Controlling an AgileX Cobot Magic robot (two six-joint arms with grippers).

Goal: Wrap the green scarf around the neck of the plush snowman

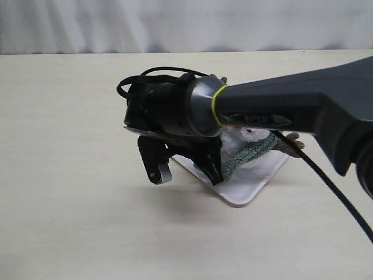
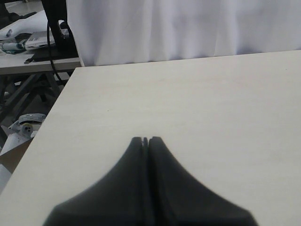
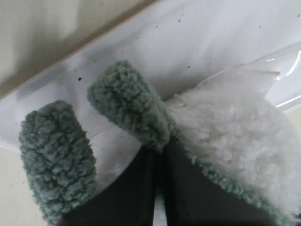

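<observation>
On the pale, faintly grained table (image 1: 70,116), right of centre in the exterior view: white tray (image 1: 252,192), smooth glossy plastic, rounded corners, low rim. Lying on it, largely masked by the dark right arm (image 1: 303,99): plush snowman (image 3: 235,136), curly white fleece, rounded bulk; one brown twig arm (image 1: 291,143) poking out toward the right of the exterior view; neck crease hidden, not locatable. Draped across the white fleece and touching it: green scarf (image 3: 127,103), dull grey-green, nubbly looped pile, narrow strip with blunt rounded ends. Two such lobes seen from the right wrist, one standing up from between the fingers, the other curled just beside it over the tray floor; a further edge of the strip running along the snowman's side. Pinched tight on a fold of that scarf, no gap showing: right gripper (image 3: 160,153), matte black fingers. Over bare table surface: left gripper (image 2: 146,140), smooth black tapered fingers pressed flat together, nothing between them. Behind the table: white curtain (image 1: 175,23), soft vertical folds.
</observation>
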